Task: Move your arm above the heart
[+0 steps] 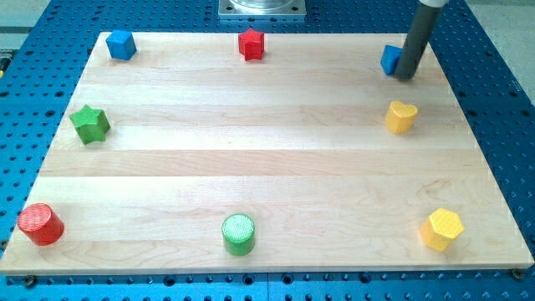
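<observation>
- You are looking at my tip (405, 77) sitting near the board's top right corner; it is a bare rod end, so there are no jaws to open or close and it is gripping nothing.
- It is resting against the right side of a blue block (389, 59), partly hiding it, so its shape cannot be told.
- The yellow heart (401, 116) is lying just below my tip toward the view's bottom, apart from it.
- Further down, a yellow hexagon (441, 229) is sitting at the bottom right corner.
- Along the top edge you are seeing a red block (251, 43) and a blue block (121, 43).
- At the left, a green star (89, 124) and a red cylinder (40, 224) are standing; a green cylinder (238, 233) is at bottom centre.
- All are resting on the wooden board (251, 159).
</observation>
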Robot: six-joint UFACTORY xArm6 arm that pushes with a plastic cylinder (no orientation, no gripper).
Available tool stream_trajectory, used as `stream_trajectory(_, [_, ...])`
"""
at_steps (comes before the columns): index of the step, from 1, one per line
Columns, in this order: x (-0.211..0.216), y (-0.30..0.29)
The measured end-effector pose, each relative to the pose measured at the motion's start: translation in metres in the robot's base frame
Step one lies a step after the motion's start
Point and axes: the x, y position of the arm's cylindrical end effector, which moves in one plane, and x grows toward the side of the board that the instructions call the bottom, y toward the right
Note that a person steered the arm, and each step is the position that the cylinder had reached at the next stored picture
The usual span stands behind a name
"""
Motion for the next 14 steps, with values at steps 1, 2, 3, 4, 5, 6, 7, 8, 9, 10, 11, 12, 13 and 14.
stream_trajectory(1, [-0.021,-0.005])
stream_trajectory(2, [-0.012,-0.007])
stream_trajectory(3, [-0.045,-0.016])
stream_trajectory(4, [0.002,-0.016])
stream_trajectory(5, [0.041,-0.118])
stream_trajectory(6, [0.049,-0.159])
stream_trajectory(7, [0.049,-0.159])
stream_trajectory(8, [0.051,-0.157])
stream_trajectory(9, [0.071,-0.044])
stream_trajectory(10, [0.071,-0.029])
stream_trajectory(11, [0.071,-0.029])
stream_trajectory(12, [0.072,-0.029])
stream_trajectory(13, [0.072,-0.029])
stream_trajectory(14, [0.072,-0.029])
